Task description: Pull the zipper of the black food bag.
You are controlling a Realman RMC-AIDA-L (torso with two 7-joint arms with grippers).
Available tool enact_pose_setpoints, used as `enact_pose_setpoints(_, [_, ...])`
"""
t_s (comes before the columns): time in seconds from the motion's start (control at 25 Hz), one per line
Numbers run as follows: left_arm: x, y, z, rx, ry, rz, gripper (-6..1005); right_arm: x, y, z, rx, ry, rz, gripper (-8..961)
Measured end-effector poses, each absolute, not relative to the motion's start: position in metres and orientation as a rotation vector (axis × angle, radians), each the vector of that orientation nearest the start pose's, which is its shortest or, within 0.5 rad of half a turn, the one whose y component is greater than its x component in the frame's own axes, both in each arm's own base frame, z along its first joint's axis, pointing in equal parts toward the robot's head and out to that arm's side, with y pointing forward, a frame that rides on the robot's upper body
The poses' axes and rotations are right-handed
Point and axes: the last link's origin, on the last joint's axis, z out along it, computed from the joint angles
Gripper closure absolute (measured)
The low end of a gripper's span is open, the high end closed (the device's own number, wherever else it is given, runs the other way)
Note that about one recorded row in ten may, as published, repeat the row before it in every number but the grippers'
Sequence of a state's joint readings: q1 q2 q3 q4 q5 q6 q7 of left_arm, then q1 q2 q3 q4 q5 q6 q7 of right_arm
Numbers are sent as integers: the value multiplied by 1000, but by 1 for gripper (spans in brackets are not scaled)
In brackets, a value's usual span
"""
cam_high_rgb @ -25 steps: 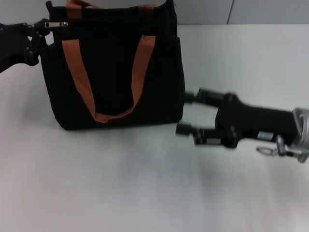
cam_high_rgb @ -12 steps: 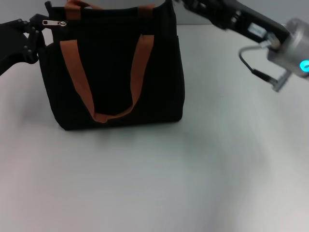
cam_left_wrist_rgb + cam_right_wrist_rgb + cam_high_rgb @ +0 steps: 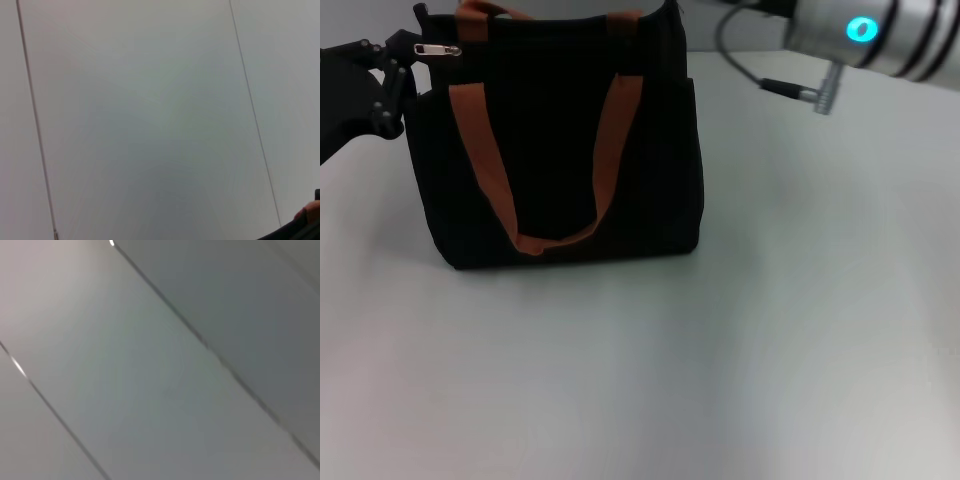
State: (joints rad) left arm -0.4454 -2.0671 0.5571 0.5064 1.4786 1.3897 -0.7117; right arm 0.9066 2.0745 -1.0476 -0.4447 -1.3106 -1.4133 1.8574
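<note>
Standing upright on the white counter (image 3: pixel 720 350), the black food bag (image 3: pixel 555 140) occupies the far left part of the head view, its two orange-brown straps (image 3: pixel 485 170) running down the near face. The zipper (image 3: pixel 437 49) is a small silvery pull tab lying flat at the bag's top left corner.

The left gripper (image 3: pixel 402 60) sits against that same corner, just beside the tab. Whether its jaws are closed on the tab or merely next to it cannot be told; the dark fingers merge with the black fabric. The left wrist view shows only pale wall panels and a dark sliver at one corner, so it confirms nothing.

The right arm (image 3: pixel 865 30) is raised at the far right, to the right of the bag's top right corner. Its jaws are out of sight, and the right wrist view shows only wall.

Risks noted:
- If the tab is not firmly pinched, a pull would likely slip off it.
- The bag is soft and apparently unbraced; a sideways pull could drag or tip it instead of running the zip.
- The nearby strap could snag the left fingers.
</note>
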Motion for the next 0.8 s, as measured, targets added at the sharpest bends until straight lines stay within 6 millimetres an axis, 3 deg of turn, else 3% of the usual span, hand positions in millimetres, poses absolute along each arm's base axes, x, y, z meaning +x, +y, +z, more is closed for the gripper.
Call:
enact_pose_setpoints(0.24, [-293, 345, 52, -2047, -102, -780, 975, 57, 415, -47, -2824, 1168, 1054, 135])
enact_pose_setpoints(0.8, [-290, 347, 52, -2045, -90, -787, 974, 38, 432, -66, -2787, 1229, 734, 135])
